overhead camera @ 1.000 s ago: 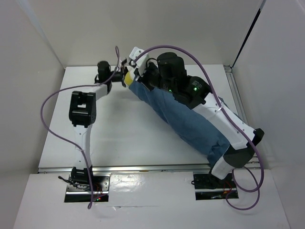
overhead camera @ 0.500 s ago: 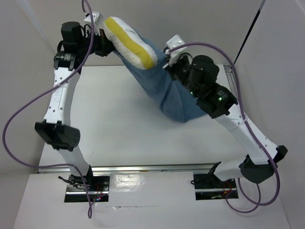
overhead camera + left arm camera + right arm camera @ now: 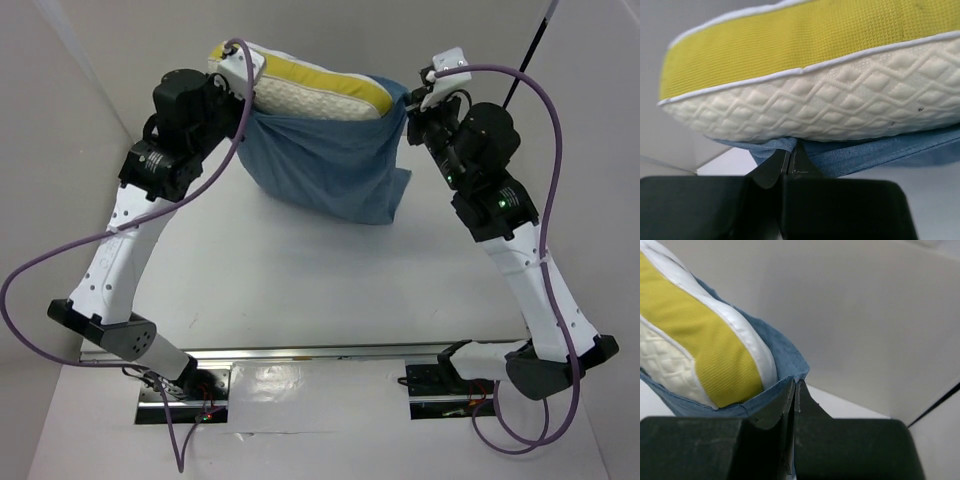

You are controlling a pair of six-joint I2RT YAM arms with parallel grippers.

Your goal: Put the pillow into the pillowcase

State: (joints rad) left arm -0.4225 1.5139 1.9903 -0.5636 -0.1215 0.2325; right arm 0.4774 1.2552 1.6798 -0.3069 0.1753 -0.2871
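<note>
The pillowcase (image 3: 320, 175) hangs between left gripper (image 3: 791, 151) and right gripper (image 3: 794, 386), each clamped on its rim; pillow (image 3: 310, 95) protrudes above.

Span between the arms: filled by the pillowcase (image 3: 325, 175), hung as a sack from the left gripper (image 3: 243, 88) and the right gripper (image 3: 410, 100), each pinched tight on a rim corner. The pillow (image 3: 300, 88) plugs its mouth from above. Nearer than the sack: bare table (image 3: 300, 290), passable between the two forearms. Flanks: enclosure walls (image 3: 60, 110) stand near each raised elbow. Loose purple cables (image 3: 70, 246) loop outside both arms, narrowing the side gaps.
</note>
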